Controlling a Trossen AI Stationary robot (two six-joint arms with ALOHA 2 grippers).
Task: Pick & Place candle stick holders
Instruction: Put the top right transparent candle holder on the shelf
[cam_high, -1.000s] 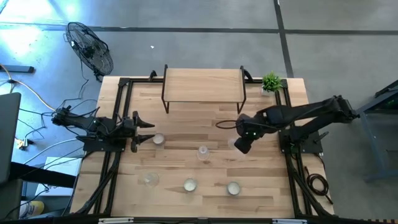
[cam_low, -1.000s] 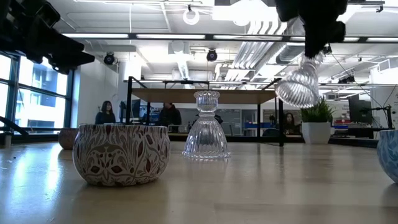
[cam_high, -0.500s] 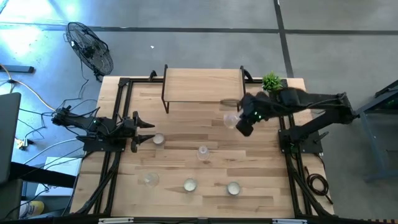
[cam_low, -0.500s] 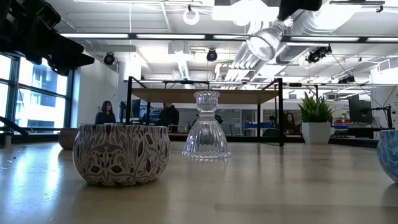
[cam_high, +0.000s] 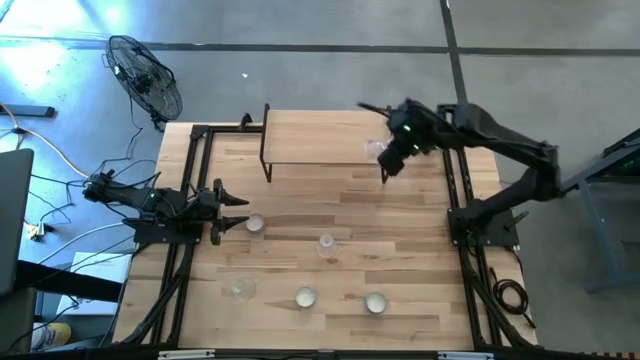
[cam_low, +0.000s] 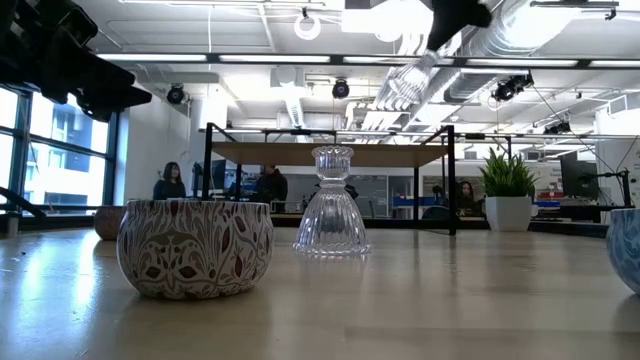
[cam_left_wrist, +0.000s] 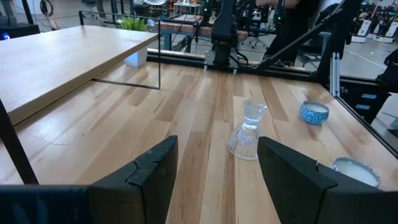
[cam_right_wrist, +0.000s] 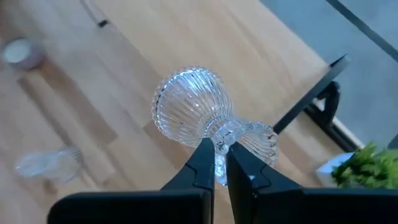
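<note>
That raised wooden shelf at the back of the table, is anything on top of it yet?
The shelf top looks bare. The right claw holds a glass holder in the air above its right end. The space under the shelf is hidden from above.

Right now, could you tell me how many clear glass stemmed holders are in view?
3: one clear glass holder held in the right gripper over the raised shelf, one mid-table, one near the front left. None seems hidden.

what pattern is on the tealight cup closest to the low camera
A white leaf-like design on brown covers the tealight cup; low view shows it best.
</note>
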